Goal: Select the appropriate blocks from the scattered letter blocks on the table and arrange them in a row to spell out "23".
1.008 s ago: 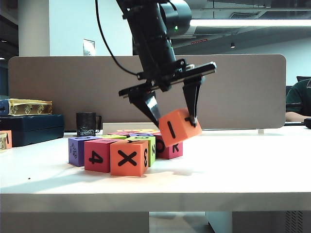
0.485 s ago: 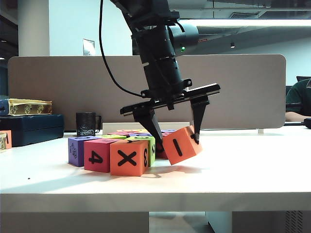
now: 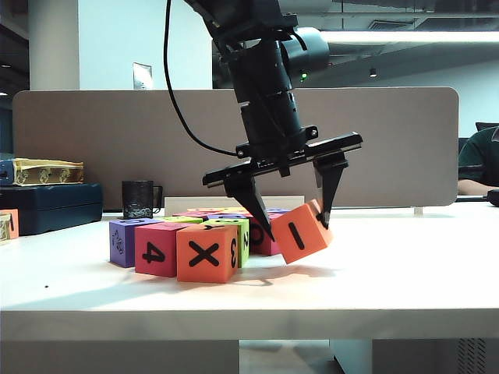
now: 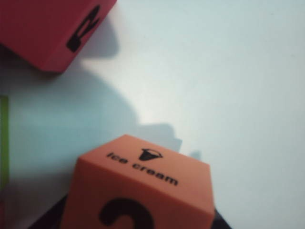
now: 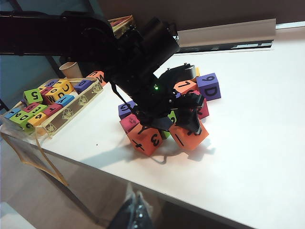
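Lowered since a second ago, left gripper is clamping a tilted orange block, now near the table at the cluster's three o'clock; placement seems imminent. Right gripper is shut.

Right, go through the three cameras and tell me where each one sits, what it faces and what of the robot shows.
Exterior view: low at the table's front edge, facing the block cluster; shows the left gripper clamping a tilted orange block.
Left wrist view: on the left arm, looking down at the orange block; fingertips partly visible.
Right wrist view: raised, off to the side, overlooking table and left gripper.
Shared: all three see the orange block.
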{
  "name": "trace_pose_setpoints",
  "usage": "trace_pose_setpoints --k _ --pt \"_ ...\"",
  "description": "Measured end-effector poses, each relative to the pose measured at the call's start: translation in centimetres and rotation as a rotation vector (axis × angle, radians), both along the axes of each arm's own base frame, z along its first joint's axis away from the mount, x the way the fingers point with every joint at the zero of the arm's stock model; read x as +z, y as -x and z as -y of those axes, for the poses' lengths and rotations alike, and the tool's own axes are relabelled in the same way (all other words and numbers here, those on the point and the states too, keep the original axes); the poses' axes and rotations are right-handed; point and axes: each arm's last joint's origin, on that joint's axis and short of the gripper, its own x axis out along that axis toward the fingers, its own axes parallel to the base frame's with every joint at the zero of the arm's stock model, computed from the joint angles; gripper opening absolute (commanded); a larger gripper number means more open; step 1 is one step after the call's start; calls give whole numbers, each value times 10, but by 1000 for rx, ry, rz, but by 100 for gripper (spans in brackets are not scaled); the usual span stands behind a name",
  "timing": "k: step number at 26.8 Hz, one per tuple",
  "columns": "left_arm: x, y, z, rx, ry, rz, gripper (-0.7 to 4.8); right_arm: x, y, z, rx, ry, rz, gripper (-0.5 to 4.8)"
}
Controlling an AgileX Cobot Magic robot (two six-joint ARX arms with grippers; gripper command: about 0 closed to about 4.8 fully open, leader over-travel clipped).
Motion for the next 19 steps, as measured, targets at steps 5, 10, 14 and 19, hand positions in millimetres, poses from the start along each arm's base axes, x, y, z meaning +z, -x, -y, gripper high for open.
trace_pose_setpoints --k 5,10,14,19 --pt "-2 0 0 0 -5 -5 311 0 0 0 0 0 1 -1" --pt "-5 -1 1 0 -9 -9 311 0 0 0 0 0 1 -1" --pt "-13 -2 3 -2 -20 -21 350 0 0 0 0 0 0 -1" --pt "-19 -3 3 -35 -42 -24 352 0 0 0 0 0 0 -1"
